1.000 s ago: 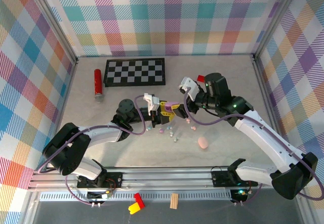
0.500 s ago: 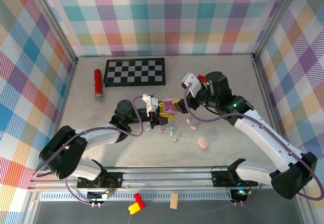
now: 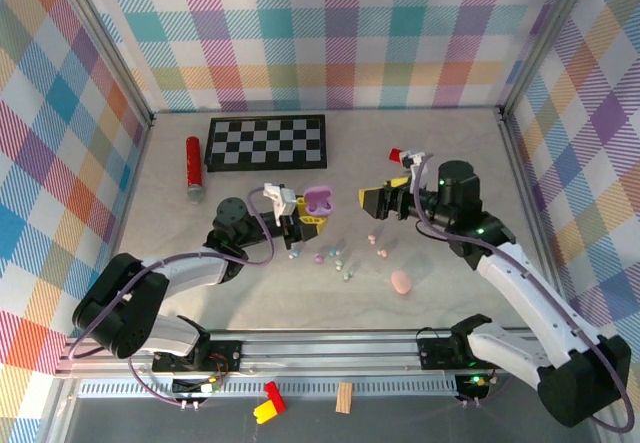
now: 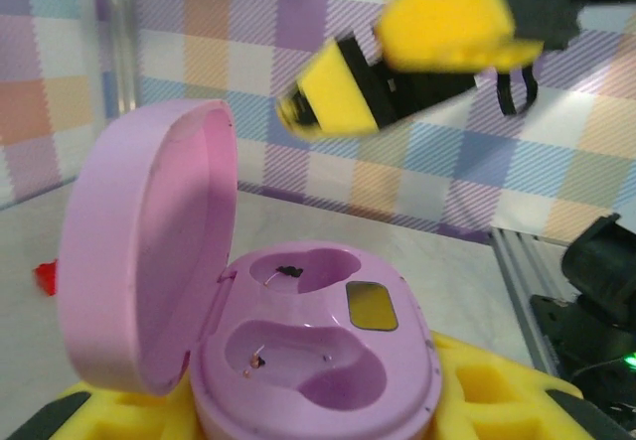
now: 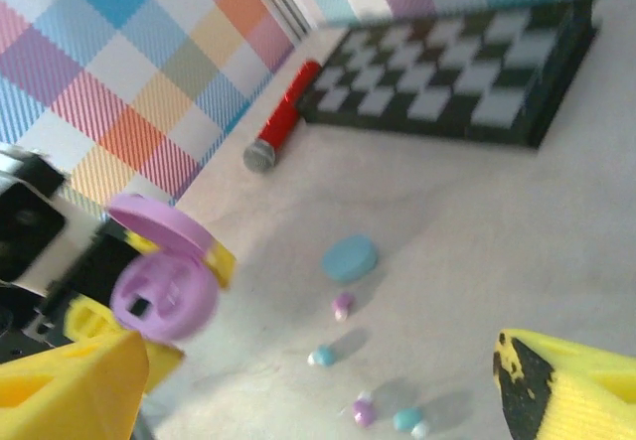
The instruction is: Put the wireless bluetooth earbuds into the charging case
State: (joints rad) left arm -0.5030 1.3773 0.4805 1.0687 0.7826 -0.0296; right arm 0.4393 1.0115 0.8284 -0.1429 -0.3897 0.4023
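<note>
Currently, the left gripper (image 3: 306, 223) is clamped on the base of a purple case (image 3: 319, 200), which sits upright between its yellow fingers (image 4: 477, 400). The case lid (image 4: 149, 251) is hinged fully open and stands to one side of the base. Inside the base, the two moulded wells are bare apart from small dark specks, and a small rectangular panel sits beside the rear well.

The right gripper (image 3: 375, 199) hangs to the right of the purple case, at about the same level and apart from it. Its jaws are spread wide with nothing between them.

The earbuds (image 3: 338, 256) lie loose on the table (image 3: 450, 293), scattered on the near side of the purple case and slightly to its right. They are small pastel pieces in pink, purple and blue-green, none of them touching the case.

A pink oval case (image 3: 401, 282) lies closed on the table, farther from the purple case than the earbuds and to the near right. In the right wrist view, a blue oval case (image 5: 349, 258) lies closed just beside the purple case; what either closed case holds cannot be told.

A checkerboard (image 3: 266, 143) and a red cylinder (image 3: 193, 166) rest on the far side of the purple case, to its left.
</note>
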